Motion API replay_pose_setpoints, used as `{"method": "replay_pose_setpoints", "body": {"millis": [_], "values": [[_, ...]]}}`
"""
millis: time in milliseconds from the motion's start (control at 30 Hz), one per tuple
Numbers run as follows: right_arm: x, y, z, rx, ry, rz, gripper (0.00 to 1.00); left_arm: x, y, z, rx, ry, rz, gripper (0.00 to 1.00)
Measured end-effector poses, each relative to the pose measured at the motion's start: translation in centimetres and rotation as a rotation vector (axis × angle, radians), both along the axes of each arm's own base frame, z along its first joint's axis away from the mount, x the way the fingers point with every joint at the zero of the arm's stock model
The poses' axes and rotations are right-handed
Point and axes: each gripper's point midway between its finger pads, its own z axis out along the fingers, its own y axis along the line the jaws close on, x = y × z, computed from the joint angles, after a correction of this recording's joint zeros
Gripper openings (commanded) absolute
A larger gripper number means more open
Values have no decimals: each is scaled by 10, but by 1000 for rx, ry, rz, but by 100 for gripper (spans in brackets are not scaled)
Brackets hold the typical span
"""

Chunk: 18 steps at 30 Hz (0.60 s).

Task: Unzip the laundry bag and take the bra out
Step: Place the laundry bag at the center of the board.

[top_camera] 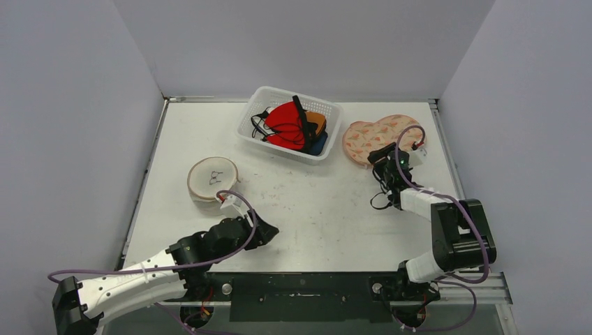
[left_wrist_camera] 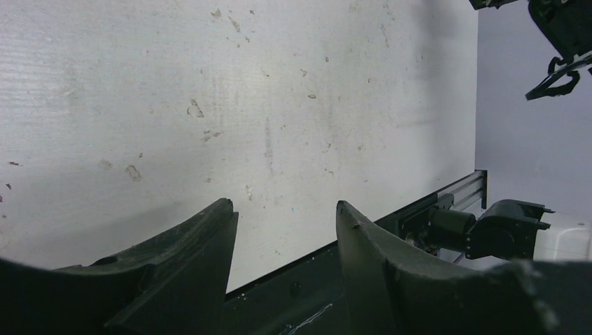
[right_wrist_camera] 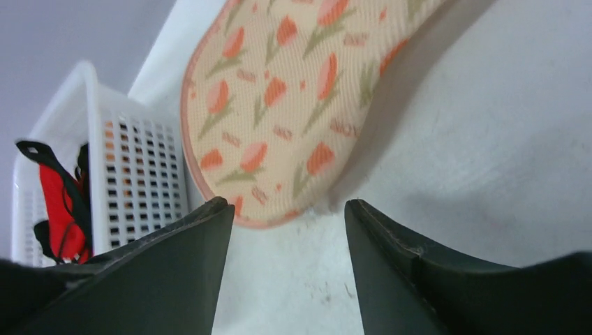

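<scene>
The tulip-print laundry bag (two-lobed, shaped for a bra) lies at the far right of the desk [top_camera: 314,202], long axis left to right. Its near edge is just beyond the right gripper [right_wrist_camera: 286,209] — jaws apart, empty. The round laundry bag [top_camera: 211,178] sits nearer the left gripper [left_wrist_camera: 286,209], likewise open, holding nothing. Between them, the white basket [top_camera: 262,94] holds red, orange and blue garments [top_camera: 286,120].

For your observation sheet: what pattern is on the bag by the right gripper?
The bag is peach with orange tulips; clearest in the right wrist view.
</scene>
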Motion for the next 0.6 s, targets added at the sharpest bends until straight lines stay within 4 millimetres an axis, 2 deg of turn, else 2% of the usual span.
{"method": "replay_pose_setpoints", "body": {"millis": [33,67,167,267,367,467,600], "values": [[-7,5,-2,-1,2,14,37,-1,-1,1,-4,0,-4,52],[-13,9,-6,-4,12,28,29,-1,-1,1,-8,1,-7,52],[-32,15,-27,-13,67,49,15,-2,-1,5,-24,-5,-9,52],[-44,17,-43,-46,126,67,13,-2,0,9,-40,-15,-8,52],[-44,18,-51,-87,158,80,12,-3,1,12,-47,-19,-7,52],[-34,21,-58,-118,188,99,12,-3,4,12,-44,-23,1,52],[-9,25,-61,-150,203,119,12,-3,8,8,-24,-20,10,52]]}}
